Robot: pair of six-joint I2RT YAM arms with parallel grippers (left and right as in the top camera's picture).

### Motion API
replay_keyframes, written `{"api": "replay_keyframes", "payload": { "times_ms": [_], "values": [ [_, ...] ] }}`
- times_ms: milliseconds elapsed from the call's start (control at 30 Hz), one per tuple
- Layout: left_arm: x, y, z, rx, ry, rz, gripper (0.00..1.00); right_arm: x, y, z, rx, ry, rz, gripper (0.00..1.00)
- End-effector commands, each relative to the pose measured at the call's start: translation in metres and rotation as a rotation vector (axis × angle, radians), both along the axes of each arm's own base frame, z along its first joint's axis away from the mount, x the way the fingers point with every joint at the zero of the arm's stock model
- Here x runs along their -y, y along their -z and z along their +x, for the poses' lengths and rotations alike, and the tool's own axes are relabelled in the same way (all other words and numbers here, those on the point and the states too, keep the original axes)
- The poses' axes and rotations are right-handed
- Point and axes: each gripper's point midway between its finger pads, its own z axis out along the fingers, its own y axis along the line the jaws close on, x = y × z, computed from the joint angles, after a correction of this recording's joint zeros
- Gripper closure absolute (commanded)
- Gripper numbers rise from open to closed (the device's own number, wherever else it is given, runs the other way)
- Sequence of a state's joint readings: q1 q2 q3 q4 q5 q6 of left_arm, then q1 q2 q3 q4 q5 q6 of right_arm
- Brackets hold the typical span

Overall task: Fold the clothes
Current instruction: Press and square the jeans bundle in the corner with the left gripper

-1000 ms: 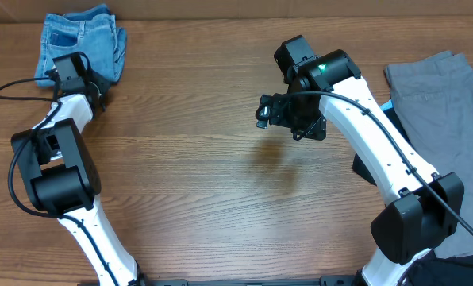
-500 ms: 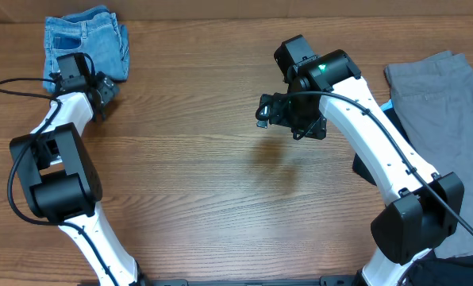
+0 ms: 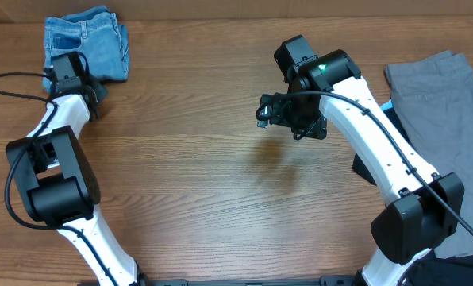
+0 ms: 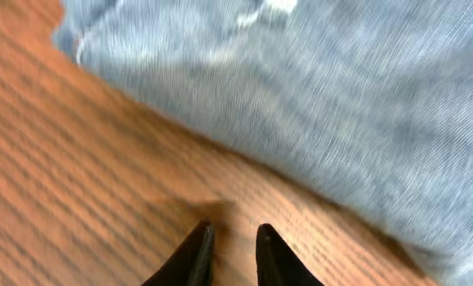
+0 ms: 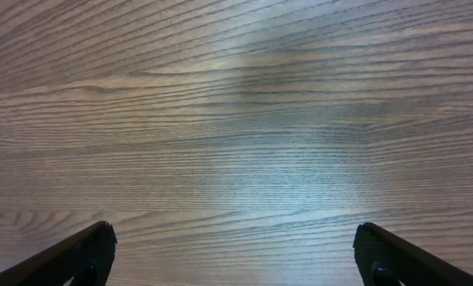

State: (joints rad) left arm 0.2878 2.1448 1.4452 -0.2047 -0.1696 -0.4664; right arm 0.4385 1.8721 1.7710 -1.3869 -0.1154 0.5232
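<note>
The light blue denim jeans (image 3: 86,41) lie folded in a compact bundle at the table's far left corner. In the left wrist view the jeans (image 4: 316,87) fill the top and right, blurred. My left gripper (image 3: 92,86) sits just in front of the bundle's near edge. Its fingers (image 4: 232,238) are almost together over bare wood with nothing between them, apart from the denim. My right gripper (image 3: 288,119) hovers over the table's middle. Its fingers (image 5: 236,254) are spread wide and empty above bare wood.
A grey garment (image 3: 443,103) lies spread at the right edge, with a sliver of blue cloth (image 3: 389,106) beside it. A black garment (image 3: 459,268) shows at the bottom right corner. A cable (image 3: 14,81) loops left of my left arm.
The jeans bundle has barely changed, though its left edge sits slightly further right. My left wrist has shifted slightly left. The right arm has not moved.
</note>
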Motion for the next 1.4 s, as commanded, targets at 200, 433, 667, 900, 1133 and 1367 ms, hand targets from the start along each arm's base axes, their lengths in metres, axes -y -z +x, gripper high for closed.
{"api": "replay_keyframes", "payload": {
  "times_ms": [200, 433, 667, 900, 1133, 1367],
  "values": [
    [-0.03, 0.024, -0.001, -0.011, 0.0, 0.064, 0.78, 0.002, -0.01, 0.001, 0.023, 0.005, 0.001, 0.0],
    [-0.045, 0.034, -0.005, -0.005, -0.017, 0.041, 0.76, 0.002, -0.01, 0.001, 0.023, 0.005, 0.001, 0.0],
    [-0.057, 0.025, 0.003, 0.058, -0.031, 0.063, 0.75, 0.002, -0.01, 0.001, 0.022, 0.005, 0.001, 0.0],
    [-0.059, 0.03, 0.01, 0.084, -0.021, 0.084, 0.79, 0.002, -0.01, 0.001, 0.022, 0.005, 0.001, 0.0],
    [-0.062, 0.03, 0.018, 0.117, -0.014, 0.1, 0.78, 0.002, -0.01, 0.001, 0.023, 0.005, 0.001, 0.0],
    [-0.071, 0.028, 0.016, 0.118, -0.021, 0.129, 0.75, 0.002, -0.01, 0.001, 0.023, 0.005, 0.001, 0.0]
  ]
}}
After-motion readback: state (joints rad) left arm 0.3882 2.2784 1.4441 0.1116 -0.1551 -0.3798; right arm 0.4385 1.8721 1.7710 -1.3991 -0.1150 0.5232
